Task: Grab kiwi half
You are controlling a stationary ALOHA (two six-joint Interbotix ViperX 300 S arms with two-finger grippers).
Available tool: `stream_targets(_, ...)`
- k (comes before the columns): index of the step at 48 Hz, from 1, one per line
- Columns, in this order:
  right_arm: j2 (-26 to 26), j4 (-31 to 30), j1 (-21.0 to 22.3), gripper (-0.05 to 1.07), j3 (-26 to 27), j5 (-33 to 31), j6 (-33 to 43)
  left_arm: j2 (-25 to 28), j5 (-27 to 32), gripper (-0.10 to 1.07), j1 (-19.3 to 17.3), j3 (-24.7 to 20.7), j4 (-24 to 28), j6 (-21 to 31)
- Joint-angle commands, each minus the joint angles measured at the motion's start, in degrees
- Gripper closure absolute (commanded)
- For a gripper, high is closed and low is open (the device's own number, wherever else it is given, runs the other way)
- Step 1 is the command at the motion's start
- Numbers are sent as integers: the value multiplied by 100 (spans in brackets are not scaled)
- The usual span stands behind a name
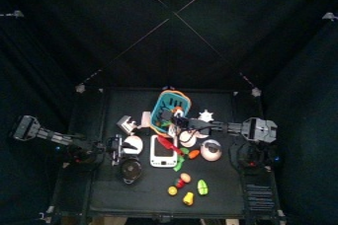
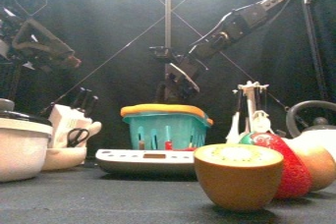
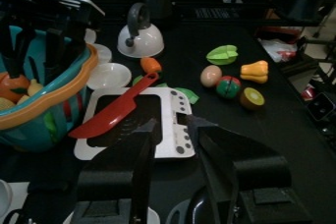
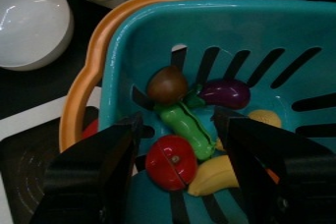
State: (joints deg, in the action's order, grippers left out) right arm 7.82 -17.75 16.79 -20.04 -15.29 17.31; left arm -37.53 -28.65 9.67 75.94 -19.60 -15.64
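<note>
Right gripper (image 4: 182, 138) spread wide over teal slatted plastic basket (image 4: 282, 31), orange-rimmed; inside: red, purple, brown, green, yellow toy pieces. Left gripper (image 3: 184, 154) spread left of white scale (image 3: 168, 130). Pale-green rounded kiwi half (image 3: 252, 97) on black table (image 3: 262, 140), among loose fruit, well apart from basket.

Toy fruit (image 4: 184, 120) crowded the basket (image 4: 282, 31) floor beneath the right end effector (image 4: 184, 159); its walls hemmed the sides.

basket (image 4: 282, 22): teal, orange rim
bowl (image 4: 29, 24): white
kiwi half (image 3: 253, 97): pale green face, brown skin
knife (image 3: 114, 107): red
kettle (image 3: 140, 39): white
</note>
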Motion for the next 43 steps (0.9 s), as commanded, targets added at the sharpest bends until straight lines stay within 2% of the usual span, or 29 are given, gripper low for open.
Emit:
stream_targets(1, -422, 18, -53, 11, 9, 26, 0, 9, -26, 25, 9, -62, -18, 0)
stream_targets(5, -642, 18, -211, 11, -105, 18, -9, 9, -26, 25, 0, -53, -18, 0)
stream_targets(14, -1274, 18, -861, 11, -563, 53, 0, 9, -26, 25, 0, -35, -18, 0)
stream_targets(21, -1450, 18, -1679, 11, -905, 88, 0, 9, -18, 25, 0, -35, -18, 0)
stream_targets(27, -1336, -26, -2514, 11, -1020, 62, -26, 9, -18, 25, 0, -26, -18, 0)
stream_targets(35, -905, 26, -3375, 11, -888, 53, 26, 9, -18, 25, -9, 9, -62, 0)
stream_targets(39, -642, 220, -3568, 11, -729, 35, 44, 9, -18, 25, -18, 9, -123, 0)
stream_targets(43, -360, 782, -3639, 10, -501, -53, 35, 9, -18, 25, -26, 0, -141, 0)
